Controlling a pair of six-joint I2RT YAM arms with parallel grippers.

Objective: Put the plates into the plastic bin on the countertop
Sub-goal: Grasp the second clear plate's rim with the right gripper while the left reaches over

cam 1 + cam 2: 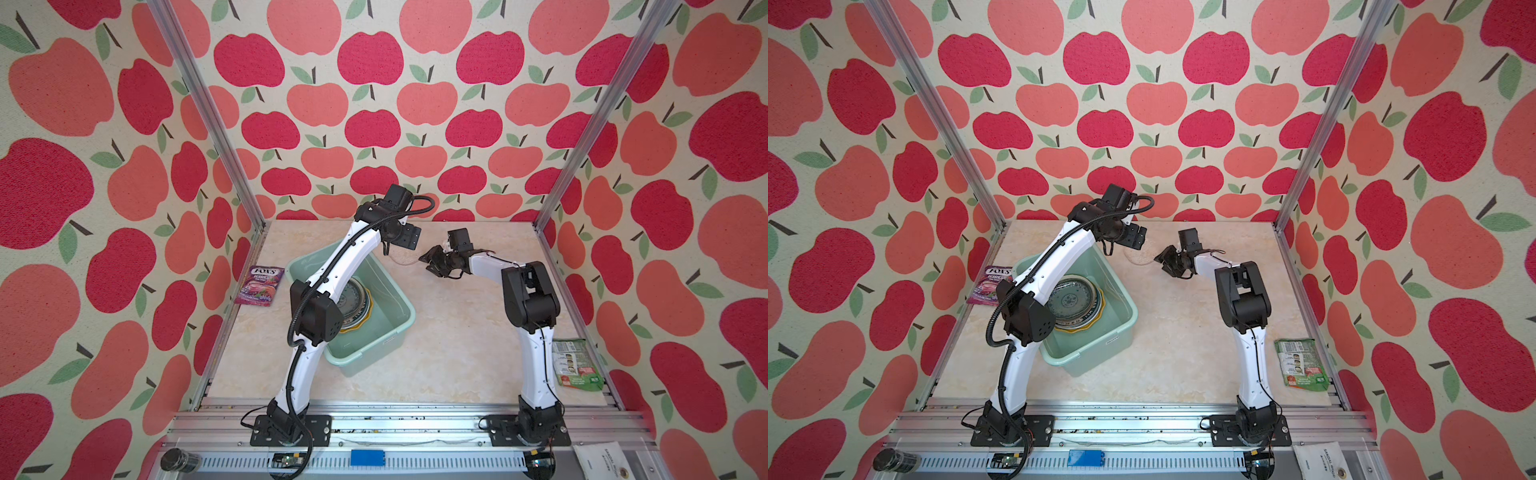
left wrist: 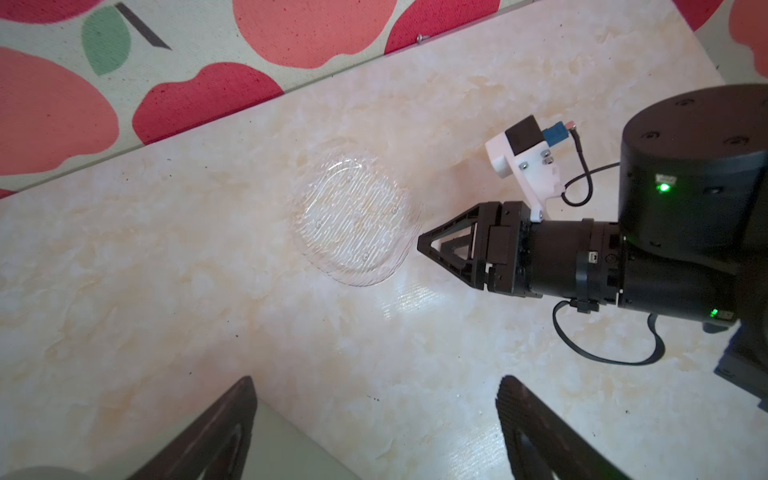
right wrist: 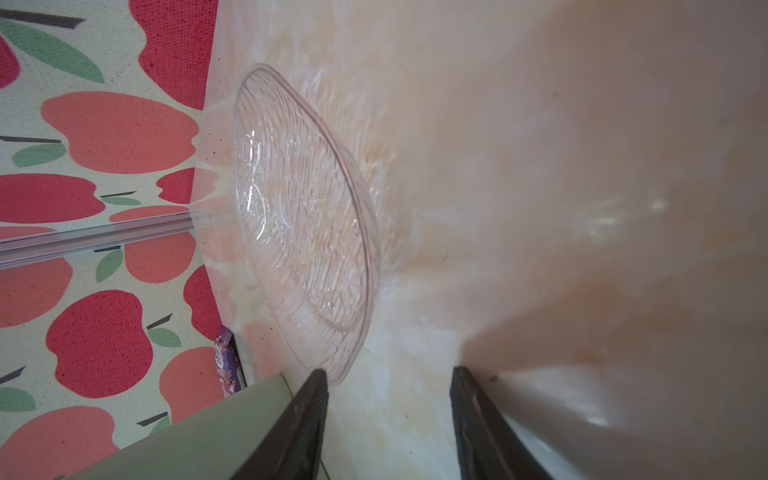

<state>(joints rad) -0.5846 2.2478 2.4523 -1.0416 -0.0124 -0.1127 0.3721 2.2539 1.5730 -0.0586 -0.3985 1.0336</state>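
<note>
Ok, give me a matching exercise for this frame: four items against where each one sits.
Things: 1 glass plate; 2 stacked plates; 3 purple candy packet; 4 green snack packet.
Places: A inside the plastic bin; B right edge of the countertop; C bare countertop beyond the bin; D left edge of the countertop.
Pairs: 1-C, 2-A, 3-D, 4-B.

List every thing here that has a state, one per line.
plastic bin, upright on the countertop, partly filled.
stacked plates, nested flat in the plastic bin.
glass plate, flat on the countertop, outside the plastic bin, not gripped.
right gripper, open, tips at the glass plate's rim.
left gripper, open, empty.
purple packet, lying flat.
green packet, lying flat.
</note>
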